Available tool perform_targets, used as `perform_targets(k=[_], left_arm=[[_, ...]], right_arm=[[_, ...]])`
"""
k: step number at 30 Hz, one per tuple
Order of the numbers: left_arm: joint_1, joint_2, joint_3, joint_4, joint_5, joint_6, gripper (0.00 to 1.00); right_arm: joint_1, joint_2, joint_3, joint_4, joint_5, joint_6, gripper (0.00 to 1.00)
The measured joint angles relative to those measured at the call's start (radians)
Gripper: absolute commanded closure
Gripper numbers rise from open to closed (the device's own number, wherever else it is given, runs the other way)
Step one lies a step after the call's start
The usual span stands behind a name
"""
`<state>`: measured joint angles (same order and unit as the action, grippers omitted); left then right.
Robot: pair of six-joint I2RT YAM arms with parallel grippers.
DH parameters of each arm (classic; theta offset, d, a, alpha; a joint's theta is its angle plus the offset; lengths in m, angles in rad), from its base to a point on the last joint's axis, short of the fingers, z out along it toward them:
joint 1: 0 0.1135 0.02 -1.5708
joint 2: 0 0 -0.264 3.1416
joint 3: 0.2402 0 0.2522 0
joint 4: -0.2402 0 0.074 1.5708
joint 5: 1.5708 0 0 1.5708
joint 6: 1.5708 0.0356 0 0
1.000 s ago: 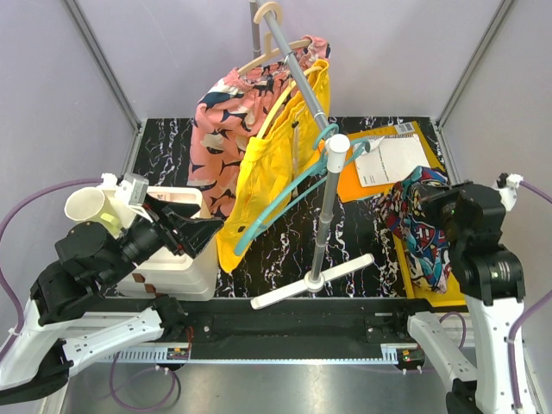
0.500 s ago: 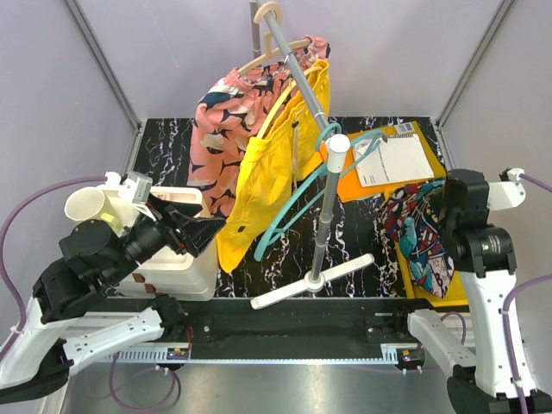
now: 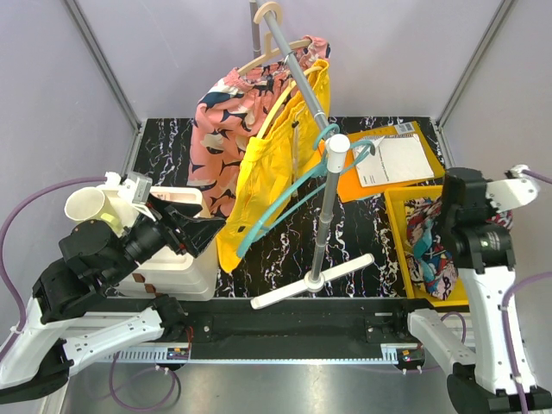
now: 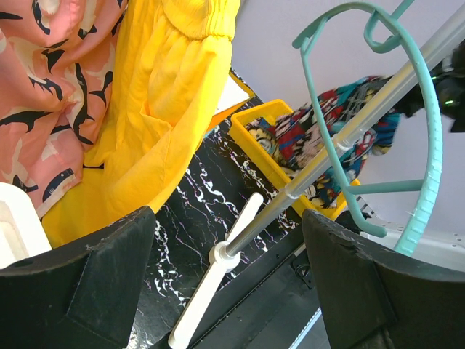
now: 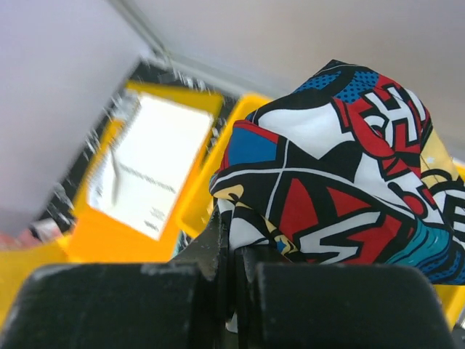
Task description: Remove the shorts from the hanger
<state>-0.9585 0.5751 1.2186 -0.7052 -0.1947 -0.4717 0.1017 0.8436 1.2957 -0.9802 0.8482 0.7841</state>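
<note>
Comic-print shorts (image 3: 424, 246) hang lengthwise from my right gripper (image 5: 234, 251), clamped tight on the cloth, over the yellow bin (image 3: 393, 226). On the rail (image 3: 297, 73) the yellow shorts (image 3: 267, 172) dangle downward; my left gripper (image 4: 227, 218) gapes wide, empty.

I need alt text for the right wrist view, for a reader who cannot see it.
The right tool is shut on comic-print shorts, which bunch up in front of a yellow bin. To the left lies a yellow envelope with a white sheet on it.
</note>
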Motion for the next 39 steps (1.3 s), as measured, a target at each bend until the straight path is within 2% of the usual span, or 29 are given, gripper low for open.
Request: perform_targets(k=[6, 11, 17, 19, 20, 22, 23, 26, 27, 29, 34, 39], left_arm=[[0.000, -0.003, 0.000, -0.003, 0.001, 0.000, 0.14], [0.000, -0.018, 0.007, -0.013, 0.001, -0.001, 0.14], [0.000, -0.041, 0.013, -0.014, 0.001, -0.009, 0.14], [0.000, -0.042, 0.018, -0.014, 0.002, -0.011, 0.14], [0.000, -0.042, 0.019, -0.015, 0.003, -0.011, 0.14], [0.000, -0.041, 0.024, -0.016, 0.006, -0.011, 0.14], [0.000, -0.041, 0.026, -0.017, 0.007, -0.011, 0.14], [0.000, -0.041, 0.030, -0.019, 0.009, -0.012, 0.14], [0.000, -0.041, 0.030, -0.020, 0.009, -0.012, 0.13], [0.000, -0.041, 0.030, -0.020, 0.010, -0.013, 0.14], [0.000, -0.041, 0.030, -0.026, 0.010, -0.019, 0.13], [0.000, -0.041, 0.030, -0.028, 0.011, -0.019, 0.13]], right_arm=[[-0.055, 0.100, -0.182, 0.067, -0.195, 0.073, 1.00], [-0.230, 0.308, -0.212, 0.164, -0.395, 0.114, 1.00], [-0.444, 0.380, -0.281, 0.251, -0.601, 0.141, 0.96], [-0.542, 0.422, -0.285, 0.267, -0.665, 0.141, 0.89], [-0.586, 0.448, -0.285, 0.278, -0.683, 0.140, 0.79], [-0.636, 0.500, -0.284, 0.289, -0.698, 0.134, 0.71], [-0.645, 0.528, -0.280, 0.286, -0.712, 0.124, 0.58], [-0.644, 0.587, -0.257, 0.270, -0.751, 0.084, 0.34], [-0.641, 0.593, -0.247, 0.257, -0.763, 0.066, 0.21], [-0.639, 0.591, -0.218, 0.218, -0.764, 0.028, 0.02], [-0.639, 0.496, -0.166, 0.119, -0.755, -0.045, 0.00], [-0.635, 0.247, -0.162, 0.065, -0.816, -0.077, 0.00]])
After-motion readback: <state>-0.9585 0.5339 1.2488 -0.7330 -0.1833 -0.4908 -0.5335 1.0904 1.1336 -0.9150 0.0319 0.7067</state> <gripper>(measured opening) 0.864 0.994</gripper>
